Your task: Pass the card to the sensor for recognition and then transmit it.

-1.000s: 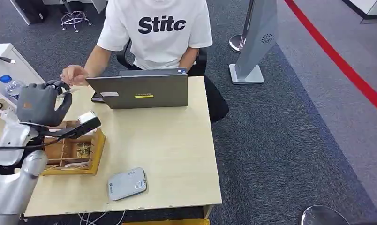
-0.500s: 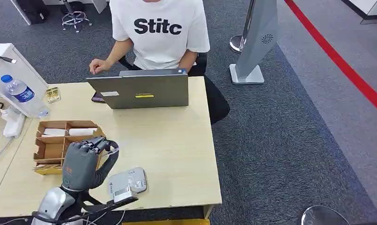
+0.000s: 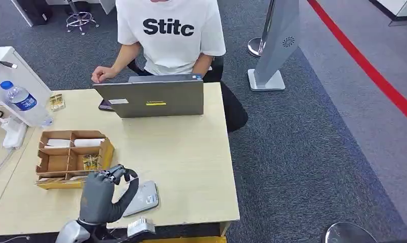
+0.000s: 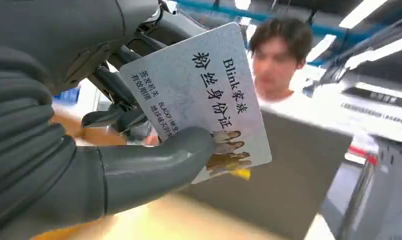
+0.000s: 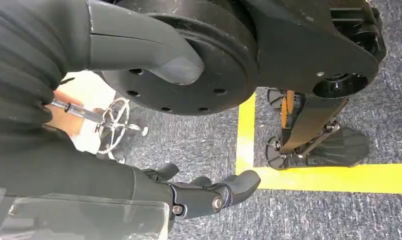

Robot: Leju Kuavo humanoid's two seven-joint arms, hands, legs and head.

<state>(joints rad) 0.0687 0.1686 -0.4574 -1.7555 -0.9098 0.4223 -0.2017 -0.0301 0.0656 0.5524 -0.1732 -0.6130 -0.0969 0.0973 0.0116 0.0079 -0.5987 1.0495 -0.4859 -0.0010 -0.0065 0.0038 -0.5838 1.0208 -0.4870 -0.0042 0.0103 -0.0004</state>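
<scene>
The left hand (image 3: 101, 195) pinches the pale printed plastic card (image 4: 204, 95) just over the flat grey sensor pad (image 3: 143, 198). Recognition step; next, passing it onward. The right hand (image 5: 209, 192) hangs empty, fingers apart.

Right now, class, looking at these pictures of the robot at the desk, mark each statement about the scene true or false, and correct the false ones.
1. The left hand holds a card. True.
2. The grey sensor lies on the floor. False: it lies on the table, near its front edge, beside the left hand.
3. The laptop stands open in front of a seated person. True.
4. The water bottle stands inside the cardboard box. False: it stands apart from the box, at the table's far left.
5. The right hand holds a second card. False: it holds nothing and hangs above the carpet.
</scene>
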